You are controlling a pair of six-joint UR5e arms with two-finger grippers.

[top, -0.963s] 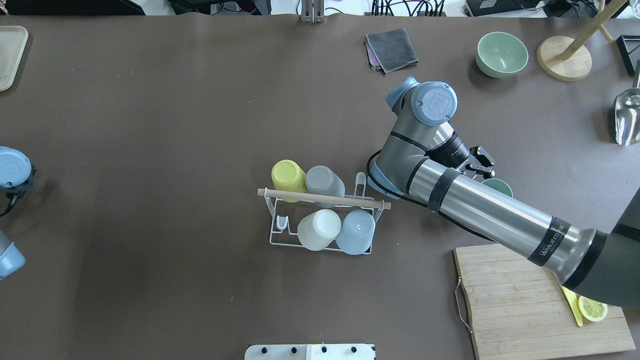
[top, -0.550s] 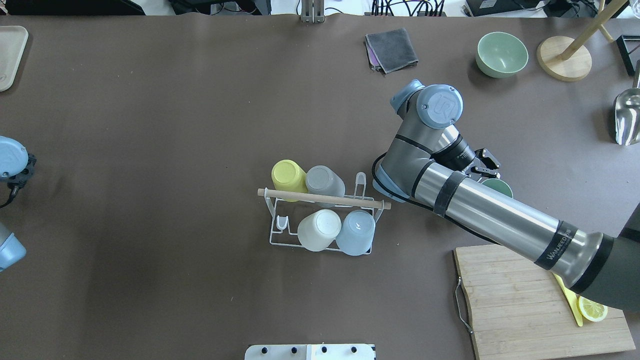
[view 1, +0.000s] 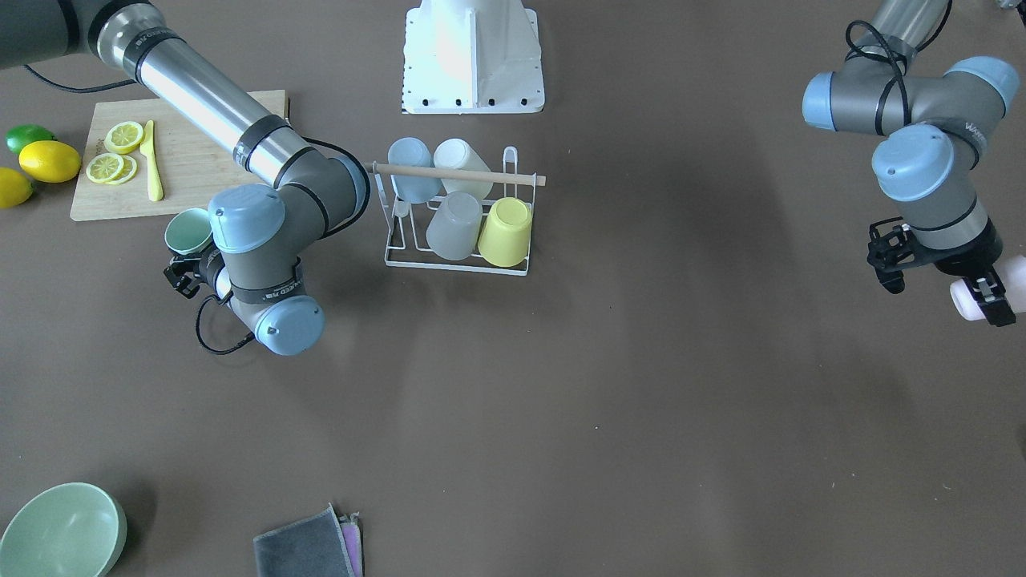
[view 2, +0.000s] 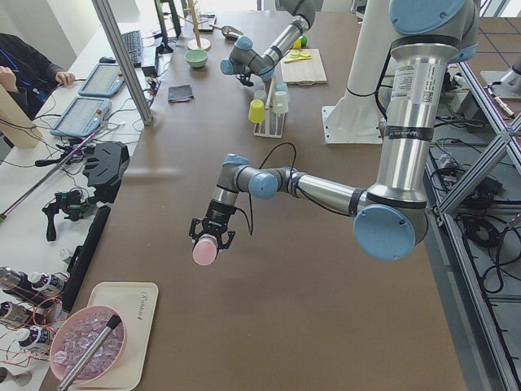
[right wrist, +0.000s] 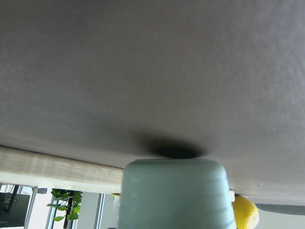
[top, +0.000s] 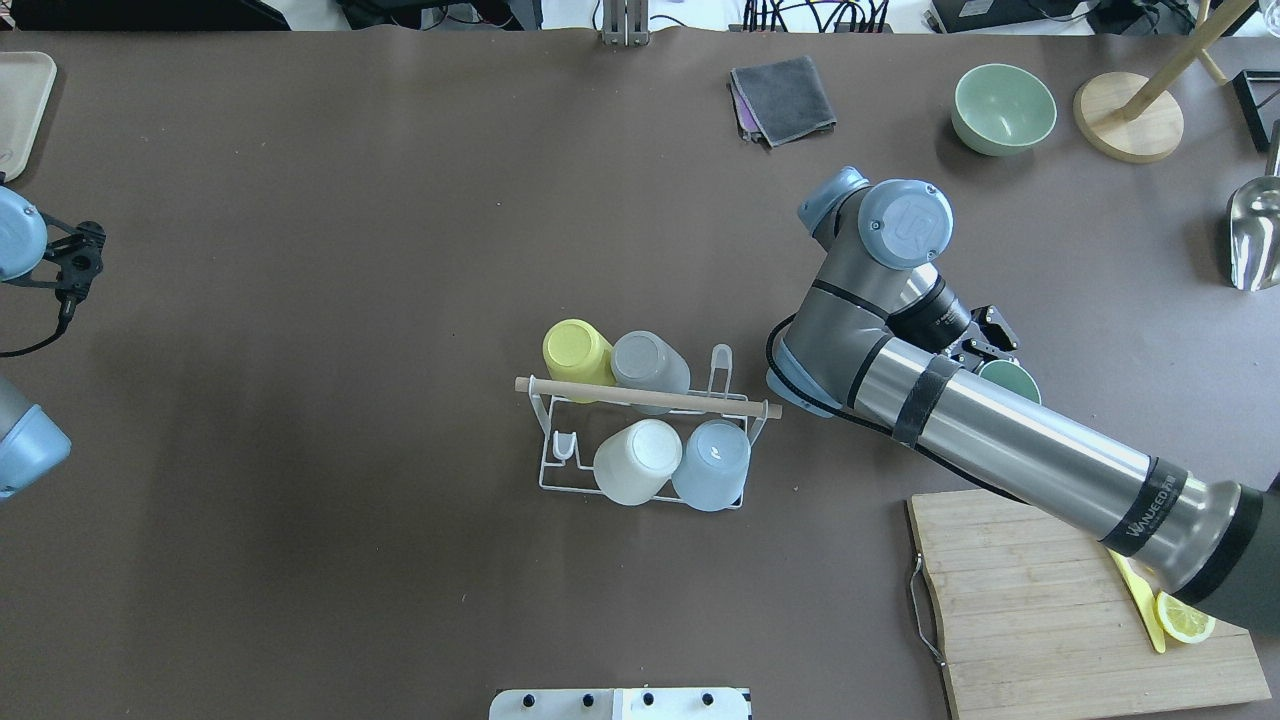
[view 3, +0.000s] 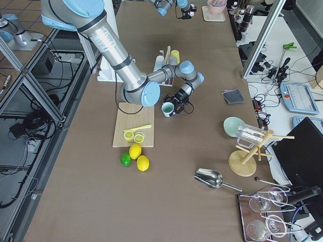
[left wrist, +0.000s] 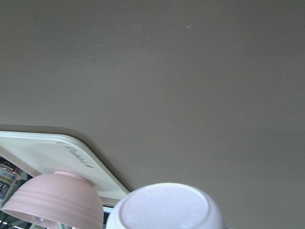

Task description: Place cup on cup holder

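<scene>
Cup holder (view 1: 461,174) stands central on the desk (view 1: 641,361) in the front view, the right pincer (view 1: 189,250) closing on a green cup (view 1: 190,228) at its 9 o'clock. Overhead, that cup has slid slightly toward 3 o'clock. Left-side view: left pincer (view 2: 213,238) pinches a pink cup (view 2: 204,252).

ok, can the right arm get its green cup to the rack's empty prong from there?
Probably yes. The empty prong stands at the end of the rack nearest the right tool, which is closing on the green cup; nothing else stands between.
</scene>
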